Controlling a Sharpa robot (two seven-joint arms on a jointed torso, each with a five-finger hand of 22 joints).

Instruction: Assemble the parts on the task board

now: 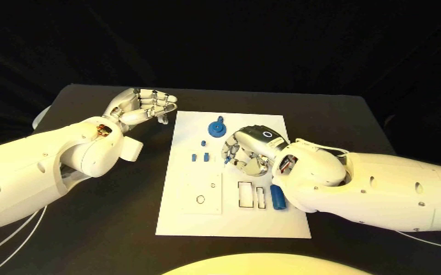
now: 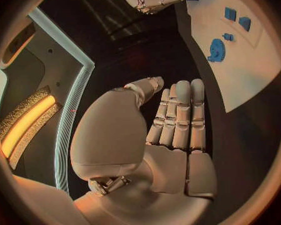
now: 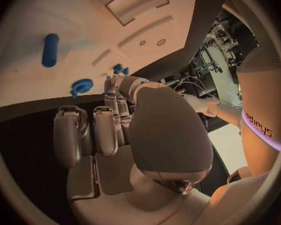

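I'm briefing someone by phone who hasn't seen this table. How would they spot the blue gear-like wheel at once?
Start at the white board in the middle of the black table. Near its far edge, beyond the right hand, lies the blue wheel. It is round and toothed, and wider than the small blue pieces nearby.

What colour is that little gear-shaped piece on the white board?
Blue. The gear-shaped piece shows best in the left wrist view.

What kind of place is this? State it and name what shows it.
Likely a robotics test bench or lab: a black table against a dark backdrop, a white task board carrying small blue parts such as a gear, and equipment with cables beyond the table.
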